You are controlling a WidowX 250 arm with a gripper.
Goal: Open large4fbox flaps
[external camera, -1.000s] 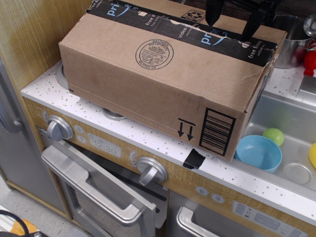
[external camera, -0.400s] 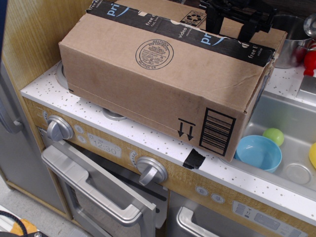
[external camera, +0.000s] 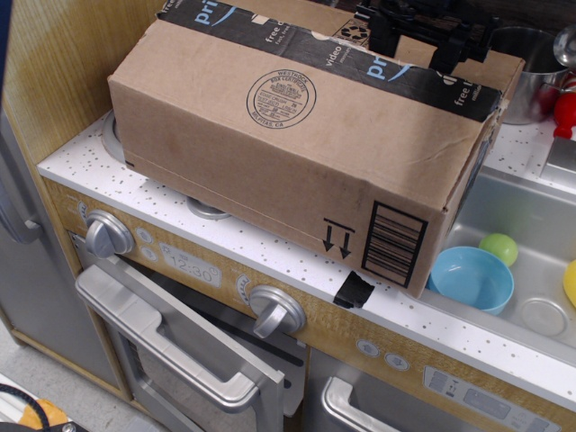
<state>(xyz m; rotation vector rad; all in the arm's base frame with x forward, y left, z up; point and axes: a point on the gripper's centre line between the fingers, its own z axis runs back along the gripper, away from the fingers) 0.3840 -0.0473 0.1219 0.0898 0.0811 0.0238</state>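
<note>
The large4fbox (external camera: 270, 153) lies lengthwise on the white speckled counter (external camera: 81, 157), with its round stamp, barcode and two arrows facing me. Its flaps (external camera: 297, 16) lie flat on top. The near one is edged with black "prime" tape (external camera: 333, 56). My black gripper (external camera: 414, 40) is at the top of the view, over the box's far right top. Its fingers (external camera: 447, 56) are spread and reach down to the taped edge. The fingers hold nothing that I can see.
A sink (external camera: 540, 216) lies right of the box, holding a blue bowl (external camera: 472, 277), a green ball (external camera: 498, 247) and a yellow object (external camera: 571, 281). A metal pot (external camera: 531, 54) and a red item (external camera: 565, 112) stand behind. A wooden wall (external camera: 63, 63) is at left, oven knobs (external camera: 108, 234) below.
The gripper has come down and shifted a little left onto the box's top edge. The box's right end has shifted slightly.
</note>
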